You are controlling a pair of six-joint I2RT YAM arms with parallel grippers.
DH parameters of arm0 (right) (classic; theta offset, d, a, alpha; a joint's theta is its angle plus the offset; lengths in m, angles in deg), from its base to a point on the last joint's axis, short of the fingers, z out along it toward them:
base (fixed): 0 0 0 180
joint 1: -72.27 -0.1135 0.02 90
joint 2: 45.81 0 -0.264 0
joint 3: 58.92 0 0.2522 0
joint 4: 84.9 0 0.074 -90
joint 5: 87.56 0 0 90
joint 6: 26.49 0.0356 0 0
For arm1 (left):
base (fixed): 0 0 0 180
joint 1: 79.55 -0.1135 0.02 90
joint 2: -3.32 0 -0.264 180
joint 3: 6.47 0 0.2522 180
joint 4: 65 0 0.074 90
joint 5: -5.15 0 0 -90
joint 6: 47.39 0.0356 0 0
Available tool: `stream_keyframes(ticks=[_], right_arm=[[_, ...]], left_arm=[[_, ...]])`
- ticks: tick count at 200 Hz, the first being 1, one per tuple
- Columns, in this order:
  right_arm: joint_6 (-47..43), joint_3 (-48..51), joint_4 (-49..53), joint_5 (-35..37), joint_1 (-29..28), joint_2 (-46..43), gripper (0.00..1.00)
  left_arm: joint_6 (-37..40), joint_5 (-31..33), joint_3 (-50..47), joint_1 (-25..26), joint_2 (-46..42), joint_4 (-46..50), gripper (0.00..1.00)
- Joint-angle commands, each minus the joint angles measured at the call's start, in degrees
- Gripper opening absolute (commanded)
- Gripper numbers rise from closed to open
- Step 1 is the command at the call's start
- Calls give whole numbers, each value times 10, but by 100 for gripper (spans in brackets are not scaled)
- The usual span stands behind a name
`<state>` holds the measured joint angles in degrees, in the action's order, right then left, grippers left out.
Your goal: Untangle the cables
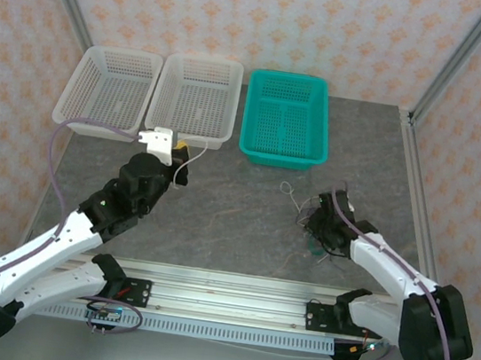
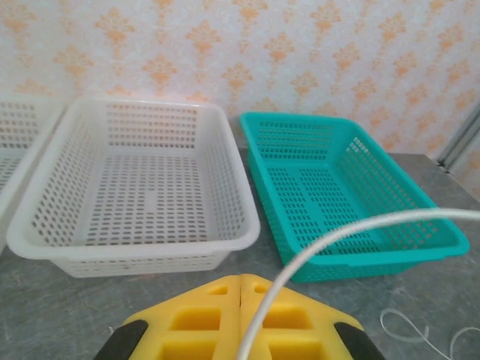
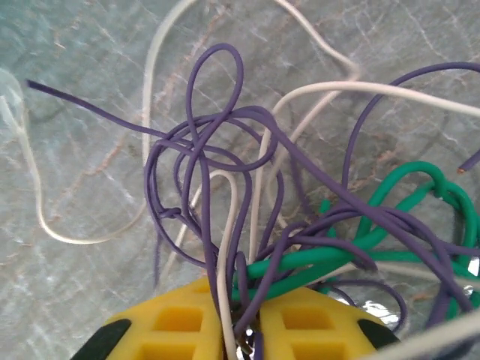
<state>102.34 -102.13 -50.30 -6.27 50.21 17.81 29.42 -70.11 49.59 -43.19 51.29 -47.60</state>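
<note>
Evidently the job is barely begun: all three baskets, the teal basket [image 1: 280, 156] and the two white baskets [image 1: 205, 62] behind the left arm, look empty, and most of the cables sit knotted in one clump [image 3: 212, 154] on the table [image 1: 233, 233] at the right, in front of the teal basket. One cream-white cable [image 2: 337, 233] appears to be apart from that clump. The left tool [image 2: 240, 283] is closed on it, yellow fingers pressed together with the wire coming out of the seam between them, close to the near rim of the middle white basket. From the fingers this cable rises and bends away to the right in one long arc, so its long axis runs roughly crosswise in front of the middle white basket; in the top view its free part curls back toward the arms. The right tool [image 3: 241, 300] is set down into the clump, purple, white and green strands running into the narrow gap between its fingers; whether it pinches them or merely straddles them cannot be told. The clump has no single axis: dark purple loops cross every way, a green strand [image 3: 315, 259] doubles back at the right, and one purple end [image 3: 31, 83] points off to the left in the right wrist view. Judging by this, nearly all the separating remains.
</note>
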Motion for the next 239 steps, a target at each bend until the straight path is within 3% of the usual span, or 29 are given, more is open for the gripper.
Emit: stream_keyframes(ticks=[1,39,56,70,96,133,141,153,165,172,178,193,206,239], right_arm=[[-4,-7,-31,-45,2,-24,26],[-23,-85,47,-61,1,-99,70],[-47,-132,78,-61,1,-141,78],[-79,-154,52,-93,-5,-176,81],[-162,-128,-126,-200,-67,-216,88],[-232,-136,-258,-237,-131,-145,93],[-228,-133,-289,-241,-132,-126,98],[-220,-125,-310,-196,-132,-97,99],[-201,-151,-219,-71,-131,-63,100],[-172,-173,-144,4,-129,-45,93],[-150,-186,-95,22,-124,-27,86],[-133,-196,-14,-25,-120,-3,81],[-123,-178,-2,-73,-121,-16,82],[-153,-76,-233,-225,-128,-133,95]], left_arm=[[-15,-85,24,1,6,2,0],[-32,-138,125,5,36,60,0],[-36,-156,179,16,58,80,0],[-37,-162,226,29,82,99,0],[-47,-173,304,48,132,120,0],[-53,-191,384,66,193,125,0],[-53,-192,395,70,203,124,0],[-51,-189,408,71,216,123,0],[-52,-172,417,71,227,128,0],[-52,-162,424,71,233,136,0],[-53,-154,429,71,237,146,0],[-56,-148,433,71,243,160,0],[-61,-150,422,71,242,153,0],[-79,-163,422,72,252,141,0]])
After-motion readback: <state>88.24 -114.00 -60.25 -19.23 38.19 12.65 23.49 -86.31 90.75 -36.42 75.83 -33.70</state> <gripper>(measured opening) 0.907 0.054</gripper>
